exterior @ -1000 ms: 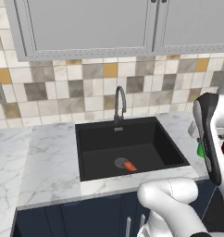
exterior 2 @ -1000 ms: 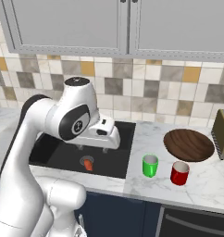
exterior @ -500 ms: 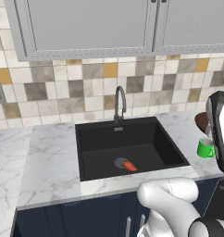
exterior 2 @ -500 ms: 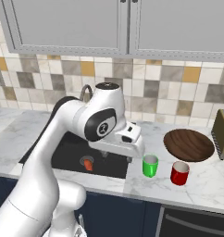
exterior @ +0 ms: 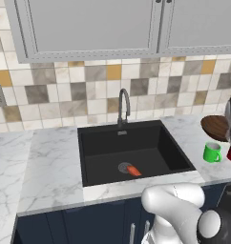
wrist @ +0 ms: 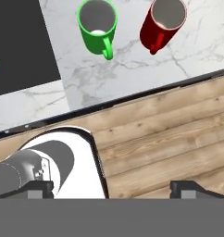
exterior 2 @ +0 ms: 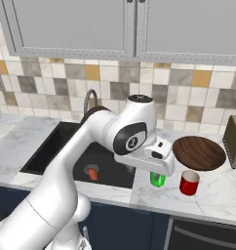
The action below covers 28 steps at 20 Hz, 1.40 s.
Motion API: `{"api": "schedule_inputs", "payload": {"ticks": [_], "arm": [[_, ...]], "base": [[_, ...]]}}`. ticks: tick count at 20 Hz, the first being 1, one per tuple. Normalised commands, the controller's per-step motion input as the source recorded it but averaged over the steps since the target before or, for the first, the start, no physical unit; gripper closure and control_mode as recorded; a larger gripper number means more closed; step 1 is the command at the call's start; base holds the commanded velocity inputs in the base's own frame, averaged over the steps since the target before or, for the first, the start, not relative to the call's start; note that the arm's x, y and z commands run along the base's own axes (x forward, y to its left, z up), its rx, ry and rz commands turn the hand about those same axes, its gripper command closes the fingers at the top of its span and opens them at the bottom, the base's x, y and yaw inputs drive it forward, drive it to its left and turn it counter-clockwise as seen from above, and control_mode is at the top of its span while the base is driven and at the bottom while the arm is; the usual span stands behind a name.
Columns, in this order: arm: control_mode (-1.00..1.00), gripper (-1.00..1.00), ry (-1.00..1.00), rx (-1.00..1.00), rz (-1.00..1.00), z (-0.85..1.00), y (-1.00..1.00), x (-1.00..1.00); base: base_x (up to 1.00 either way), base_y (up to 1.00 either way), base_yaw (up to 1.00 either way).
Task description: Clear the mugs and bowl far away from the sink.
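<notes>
Marble bench [exterior: 50,162] in the left base view carries the black sink [exterior: 131,152] with a small orange item [exterior: 133,170] by the drain; the green mug [exterior: 212,152] stands just right of the basin, the dark bowl [exterior: 215,127] behind it near the wall.

From the right base view, the arm leans over the bench edge, its hand in front of the green mug [exterior 2: 157,179]. The red mug [exterior 2: 189,182] stands just beside it, the bowl [exterior 2: 199,153] behind both, a toaster [exterior 2: 234,141] at the far right.

Looking down the hand view, the claw [wrist: 112,190] is released, fingertips [wrist: 190,189] spread wide with nothing between them. Green mug [wrist: 98,23] and red mug [wrist: 163,21] sit near each other, handles toward the camera.

Judged risk: the mugs stand so close that reaching for one could knock the other over, and the green one could tip into the sink.
</notes>
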Motion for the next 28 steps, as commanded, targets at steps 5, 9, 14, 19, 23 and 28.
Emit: {"api": "schedule_inputs", "payload": {"ticks": [5, 9, 14, 19, 23, 28], "arm": [[-1.00, -1.00, 0.00, 0.00, -0.05, -0.38, -0.34, 0.02], [-1.00, -1.00, 0.00, 0.00, 0.00, -0.35, -0.32, 0.11], [-1.00, -1.00, 0.00, 0.00, 0.00, -0.28, -0.34, 0.13], [-1.00, -1.00, 0.00, 0.00, 0.00, -0.28, -0.35, 0.21], [-1.00, -1.00, 0.00, 0.00, 0.00, -0.25, -0.12, 0.34], [-1.00, -1.00, 0.00, 0.00, 0.00, -0.19, -0.09, 0.40]], "base": [[0.00, 0.00, 0.00], [0.00, 0.00, 0.00], [0.00, 0.00, 0.00], [0.00, 0.00, 0.00], [0.00, 0.00, 0.00], [0.00, 0.00, 0.00]]}}
